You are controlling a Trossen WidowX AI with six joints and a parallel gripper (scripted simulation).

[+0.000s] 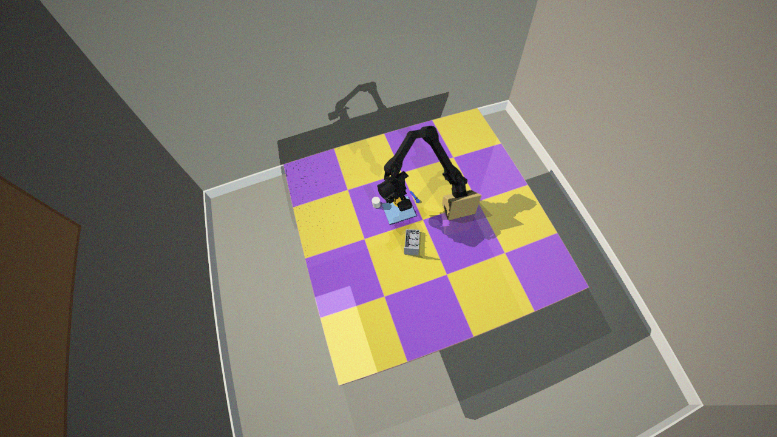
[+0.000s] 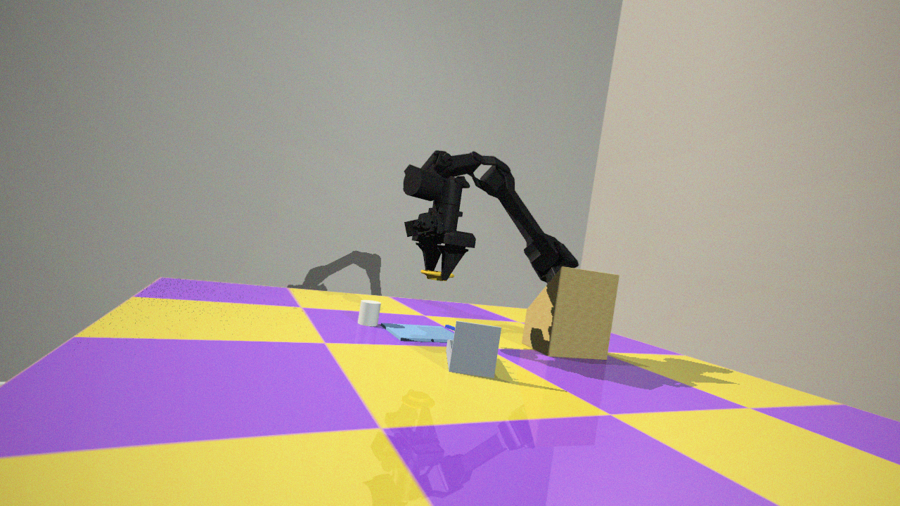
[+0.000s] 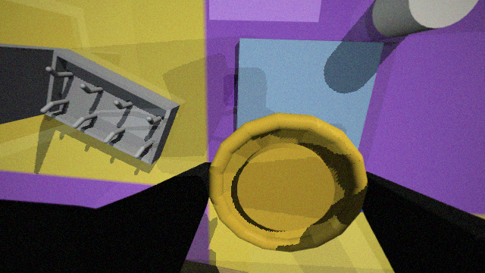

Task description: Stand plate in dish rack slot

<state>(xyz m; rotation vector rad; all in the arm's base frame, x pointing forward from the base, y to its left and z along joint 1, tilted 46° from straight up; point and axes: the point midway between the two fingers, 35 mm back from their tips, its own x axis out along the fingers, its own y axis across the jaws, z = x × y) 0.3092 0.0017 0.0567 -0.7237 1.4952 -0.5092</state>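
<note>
The yellow round plate (image 1: 397,201) (image 2: 434,274) (image 3: 286,186) is held level, face up, in the air above the light blue board. My gripper (image 2: 436,275) (image 3: 282,175) is shut on it, with one black finger at each side of the rim. It points down. The grey dish rack (image 1: 411,251) (image 2: 476,349) (image 3: 121,81) stands apart from the plate, to its left in the wrist view. Its bent rails stand in two rows with slots between them, and no plate stands in them. In the exterior view its end wall hides the rails.
The light blue board (image 1: 400,215) (image 2: 418,333) (image 3: 295,68) lies below the plate. A white cylinder (image 1: 376,203) (image 2: 369,313) (image 3: 439,11) stands beside the board. A small blue object (image 1: 416,197) (image 2: 450,328) lies at its other side. A large tan block (image 1: 464,207) (image 2: 581,314) stands by the arm's base.
</note>
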